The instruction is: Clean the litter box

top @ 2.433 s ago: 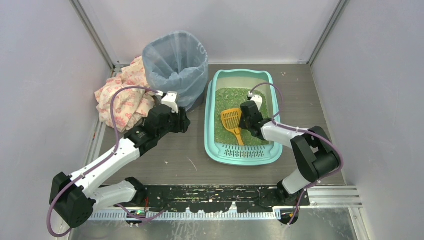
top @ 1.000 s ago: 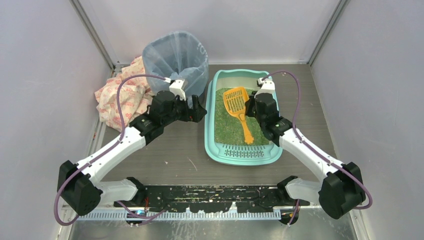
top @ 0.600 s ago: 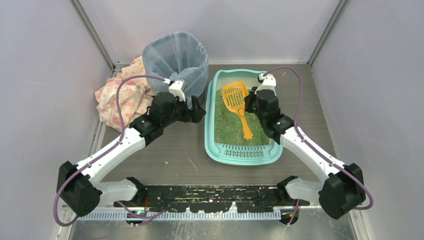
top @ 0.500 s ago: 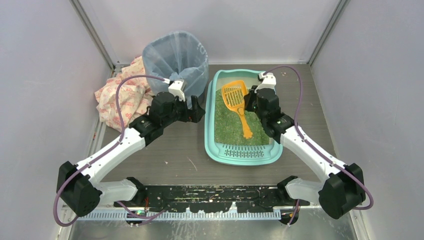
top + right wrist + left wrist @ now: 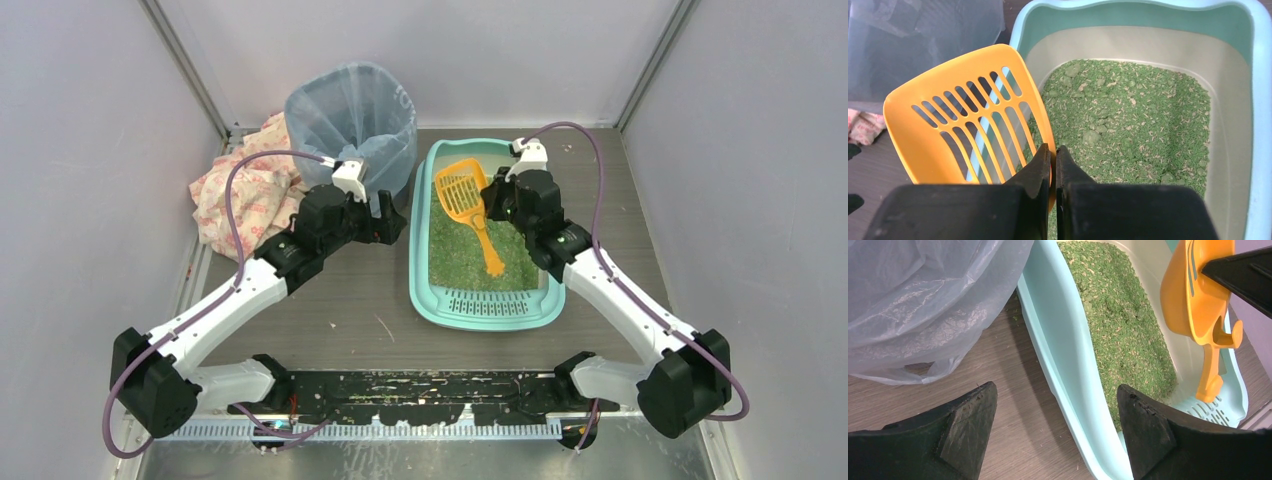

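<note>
From above: my right gripper (image 5: 497, 200) is pinching the orange scoop (image 5: 460, 190) by the right side of its slotted head, holding it lifted over the far end of the litter box (image 5: 418, 290). The box is lying right of centre on the surface (image 5: 340, 300), its long axis running from me toward the back wall, grate step at the near end. My right arm is the nearer one and is reaching over the box. My left gripper (image 5: 385, 222) is hanging wide and empty between the box's left rim and the lined bin (image 5: 350, 120), with a patterned cloth (image 5: 240, 190) bunched beyond it.

Left wrist: my spread fingers are framing the box's left wall, the bin's bag just beside it. The scoop's handle is pointing down toward the grate.

Right wrist: my jaws are closed tight on the scoop's edge, and the head looks empty. Green litter (image 5: 1128, 125) with pale clumps (image 5: 1091, 136) is lying below and to the right, so the coming dip probably goes that way.

The surface is dark wood-grain, flecked with stray crumbs. Plain grey walls are closing it in on three sides.
</note>
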Available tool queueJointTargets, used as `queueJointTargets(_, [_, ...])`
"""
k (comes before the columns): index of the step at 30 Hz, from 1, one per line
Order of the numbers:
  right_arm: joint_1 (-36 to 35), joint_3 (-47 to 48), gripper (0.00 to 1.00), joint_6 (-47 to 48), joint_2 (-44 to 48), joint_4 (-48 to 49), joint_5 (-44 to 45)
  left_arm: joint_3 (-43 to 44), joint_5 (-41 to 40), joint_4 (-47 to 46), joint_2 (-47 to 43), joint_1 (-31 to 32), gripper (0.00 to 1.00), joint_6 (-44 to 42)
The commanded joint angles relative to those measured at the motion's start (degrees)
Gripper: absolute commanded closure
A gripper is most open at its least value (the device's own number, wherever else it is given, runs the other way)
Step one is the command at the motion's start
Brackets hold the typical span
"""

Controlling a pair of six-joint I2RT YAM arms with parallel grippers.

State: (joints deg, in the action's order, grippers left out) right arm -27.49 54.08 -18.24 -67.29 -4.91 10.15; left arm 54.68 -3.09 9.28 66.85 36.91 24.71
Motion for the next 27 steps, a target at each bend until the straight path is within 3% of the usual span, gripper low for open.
queueJointTargets(1, [-0.02, 3.89, 0.99, 2.54, 1.69, -1.63, -3.54, 0.91, -0.34, -1.58, -1.4, 0.11, 0.11, -1.57])
queueJointTargets(11, [0.05, 5.94, 0.99, 8.89, 4.96, -9.91, -3.23, 2.71, 11.64, -2.5, -3.74, -0.94, 0.09, 0.68])
queueJointTargets(27, [-0.02, 4.37, 0.99, 7.96, 4.87, -10.09, -4.23, 0.04, 11.3, -1.55, -7.52, -4.41, 0.09, 0.67])
